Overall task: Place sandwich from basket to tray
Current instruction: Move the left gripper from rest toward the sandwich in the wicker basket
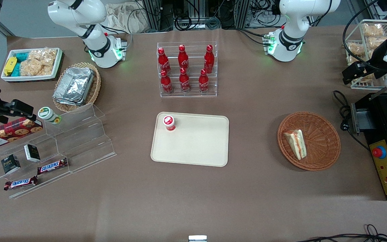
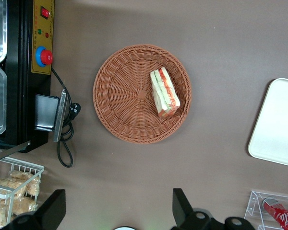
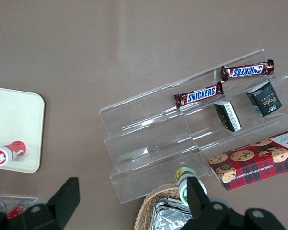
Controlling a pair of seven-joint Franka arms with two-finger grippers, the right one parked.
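Note:
The sandwich (image 1: 296, 143) (image 2: 164, 92), a pale bread wedge with a red-orange stripe, lies in the round reddish-brown basket (image 1: 321, 132) (image 2: 125, 96), near its rim on the tray's side. The cream tray (image 1: 197, 144) (image 2: 278, 124) lies flat at the table's middle, apart from the basket, with a small red-capped bottle (image 1: 169, 122) on one corner. My gripper (image 1: 349, 74) (image 2: 117, 194) hangs open high above the table, farther from the front camera than the basket, with nothing between its fingers.
A black machine with a red button (image 1: 386, 144) and its cable (image 1: 343, 111) lie beside the basket at the working arm's end. A white wire rack of snacks (image 1: 364, 40) stands near my gripper. A rack of red bottles (image 1: 186, 70) stands farther from the camera than the tray.

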